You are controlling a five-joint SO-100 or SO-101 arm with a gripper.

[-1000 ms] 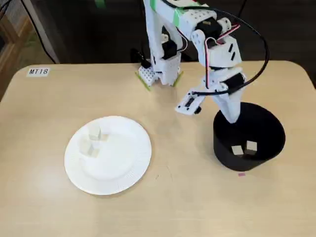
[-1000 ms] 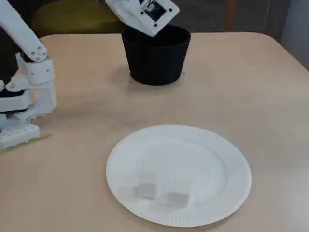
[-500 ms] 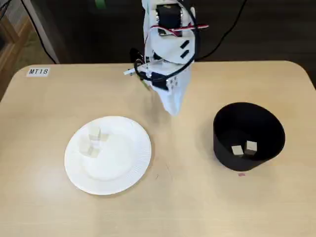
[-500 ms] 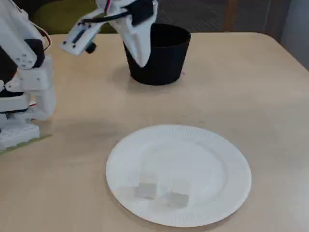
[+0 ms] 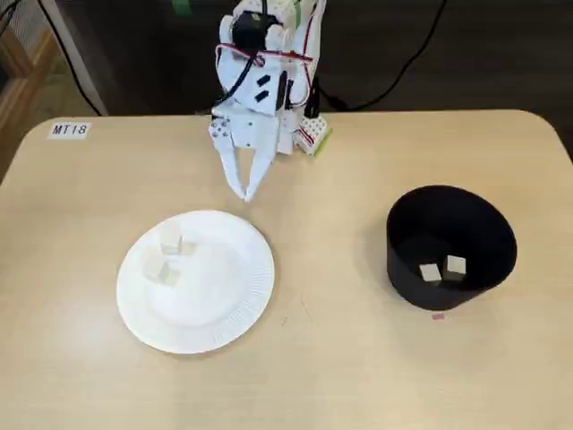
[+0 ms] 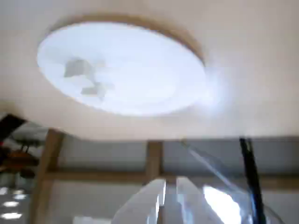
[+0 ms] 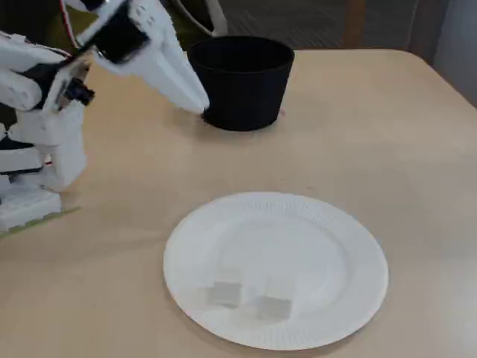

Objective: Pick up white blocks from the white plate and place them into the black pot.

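Gripper (image 5: 246,193) is empty, fingers pretty much pinched together, hanging just off the white plate's (image 5: 235,300) 1 o'clock rim; the white blocks (image 5: 167,255) sit toward its 10 o'clock.

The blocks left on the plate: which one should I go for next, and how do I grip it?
Probably the block nearer the gripper, farther up the plate in that fixed view. Come straight down from above and close across two opposite flat sides. It sits close to its neighbour, so put the fingers on the faces not facing the neighbour.
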